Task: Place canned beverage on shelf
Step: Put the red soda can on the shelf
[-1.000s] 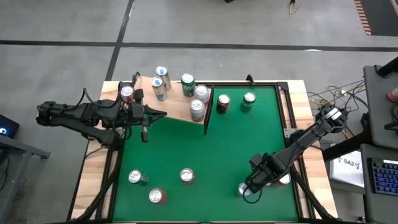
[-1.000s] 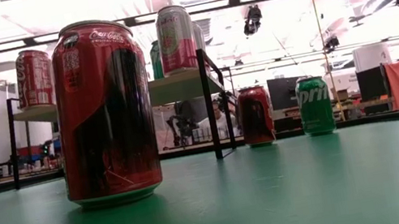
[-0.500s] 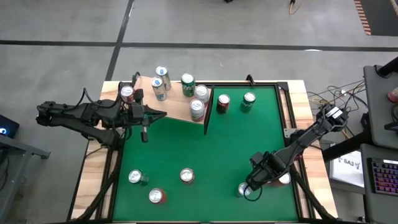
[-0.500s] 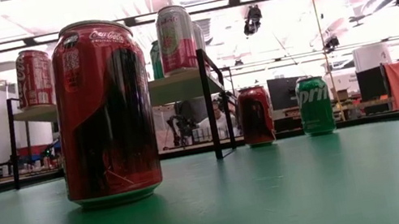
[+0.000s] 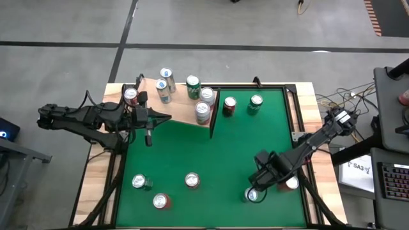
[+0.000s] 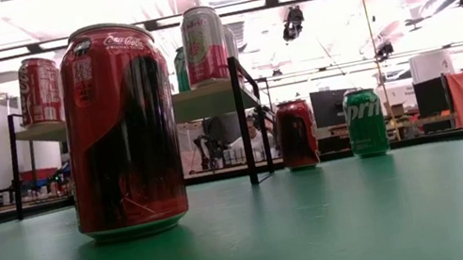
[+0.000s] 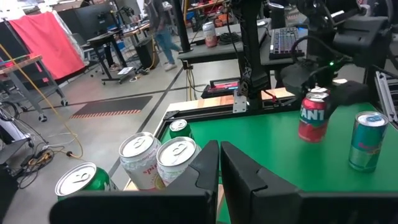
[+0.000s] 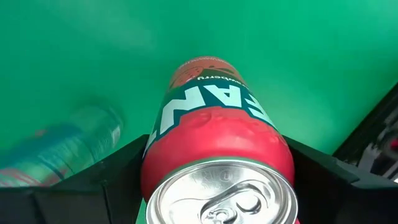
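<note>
Item: red canned beverage (image 8: 217,149), lettered in white on a teal band, silver top facing the wrist camera. It is sitting between the two dark fingers (image 8: 118,171) of the right hand (image 5: 263,185), which are bracketing its sides; in the high view this is happening at the lower right of the green worktop (image 5: 211,160), just beside a teal can (image 5: 253,195).

Shelf (image 5: 176,105): pale wood board with a dark upright end panel, lying at the upper left of the high view. Six cans are standing on it, among them a red-topped one (image 5: 130,96) at its left end and a green one (image 5: 193,85).

Worktop, other stock: a dark red can (image 5: 229,105) and a green can (image 5: 255,103) are standing right of the end panel; three more cans (image 5: 192,181) are standing along the lower left.

Left hand (image 5: 167,117): fingers pressed together, hovering over the shelf's near edge at the left of the high view.
</note>
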Controlling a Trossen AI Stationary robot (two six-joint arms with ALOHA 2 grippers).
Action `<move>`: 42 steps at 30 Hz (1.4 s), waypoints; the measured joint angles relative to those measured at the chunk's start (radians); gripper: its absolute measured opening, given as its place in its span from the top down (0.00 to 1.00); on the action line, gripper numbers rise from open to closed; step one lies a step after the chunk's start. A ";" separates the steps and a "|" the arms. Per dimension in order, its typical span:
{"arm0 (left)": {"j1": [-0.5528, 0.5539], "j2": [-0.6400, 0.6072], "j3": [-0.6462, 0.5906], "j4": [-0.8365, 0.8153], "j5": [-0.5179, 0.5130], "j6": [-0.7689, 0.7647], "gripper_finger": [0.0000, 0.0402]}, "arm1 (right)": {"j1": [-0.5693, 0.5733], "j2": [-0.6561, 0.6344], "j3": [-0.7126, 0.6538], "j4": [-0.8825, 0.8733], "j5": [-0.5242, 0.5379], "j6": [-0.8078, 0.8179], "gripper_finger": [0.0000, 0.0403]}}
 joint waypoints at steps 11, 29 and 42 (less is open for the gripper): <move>0.000 0.032 0.000 0.002 0.000 -0.011 1.00 | -0.044 -0.029 0.140 -0.129 0.268 -0.110 0.26; 0.000 0.183 0.008 0.028 0.183 -0.105 1.00 | -0.156 -0.012 0.269 0.245 0.660 -0.932 0.26; -0.009 0.277 0.008 0.049 0.238 -0.152 0.83 | -0.244 0.079 0.276 0.559 0.576 -1.382 0.26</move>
